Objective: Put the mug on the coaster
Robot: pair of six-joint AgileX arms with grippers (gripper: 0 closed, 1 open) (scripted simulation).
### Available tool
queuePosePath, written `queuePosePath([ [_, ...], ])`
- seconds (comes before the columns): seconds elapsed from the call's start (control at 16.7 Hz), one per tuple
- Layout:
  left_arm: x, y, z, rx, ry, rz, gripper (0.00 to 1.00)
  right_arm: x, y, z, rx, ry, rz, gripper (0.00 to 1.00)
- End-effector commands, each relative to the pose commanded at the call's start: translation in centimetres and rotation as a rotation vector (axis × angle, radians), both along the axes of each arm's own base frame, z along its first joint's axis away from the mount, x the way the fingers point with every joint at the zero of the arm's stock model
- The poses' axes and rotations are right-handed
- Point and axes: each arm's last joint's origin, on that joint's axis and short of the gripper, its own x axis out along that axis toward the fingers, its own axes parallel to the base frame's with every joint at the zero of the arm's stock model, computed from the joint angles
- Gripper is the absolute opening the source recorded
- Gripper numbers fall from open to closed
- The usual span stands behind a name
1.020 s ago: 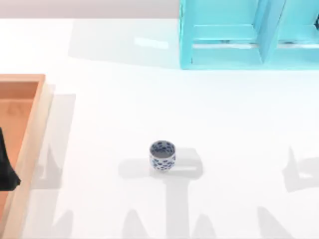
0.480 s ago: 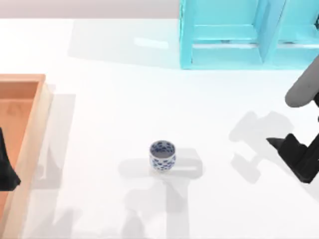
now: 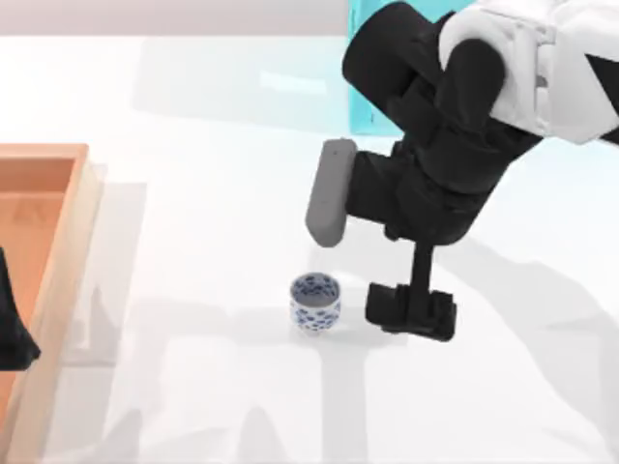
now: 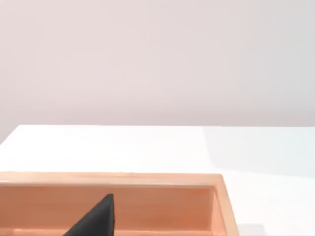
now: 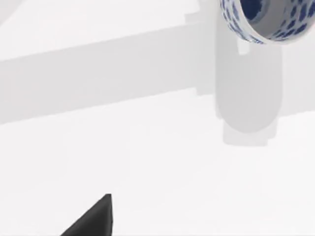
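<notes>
- The left gripper (image 3: pixel 12 333) sits parked at the counter's left edge, over the wooden tray (image 3: pixel 58 222); only a dark tip of it shows, so I cannot tell whether its jaws are apart or together.
- One mug (image 3: pixel 315 303) stands upright on the white counter (image 3: pixel 193 387), a little left of middle and toward the near edge. It is white with blue blotches, its mouth faces up, and nothing is gripping it.
- The right gripper (image 3: pixel 411 311) is down close to the counter just to the right of the mug, apart from it. I cannot tell how its jaws stand; they hold nothing.
- In the right wrist view the mug (image 5: pixel 266 19) shows by its rim and blue-spotted wall, with one dark fingertip (image 5: pixel 93 219) well apart from it.
- The right arm reaches in from the far right, its black and white body hanging over the middle of the counter.
- One wooden tray (image 4: pixel 147 196) is seen in the left wrist view, with a raised rim.
- One light blue shelf unit (image 3: pixel 363 106) stands at the far edge, partly covered by the right arm.
</notes>
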Motion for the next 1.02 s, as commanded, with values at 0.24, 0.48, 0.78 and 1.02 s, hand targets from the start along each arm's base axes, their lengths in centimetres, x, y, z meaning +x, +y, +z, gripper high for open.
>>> queuePosePath([
  [0.24, 0.0, 0.0, 0.0, 0.000, 0.000, 0.000, 1.00, 1.5, 5.0, -0.8, -0.100, 0.056, 0.121, 1.00],
  [0.48, 0.0, 0.0, 0.0, 0.000, 0.000, 0.000, 1.00, 2.5, 7.9, -1.1, -0.154, 0.053, 0.172, 1.00],
  [0.78, 0.0, 0.0, 0.0, 0.000, 0.000, 0.000, 1.00, 2.8, 8.7, -0.6, -0.164, 0.032, 0.182, 1.00],
  [1.02, 0.0, 0.0, 0.0, 0.000, 0.000, 0.000, 1.00, 2.9, 8.5, -0.5, -0.161, 0.031, 0.176, 1.00],
])
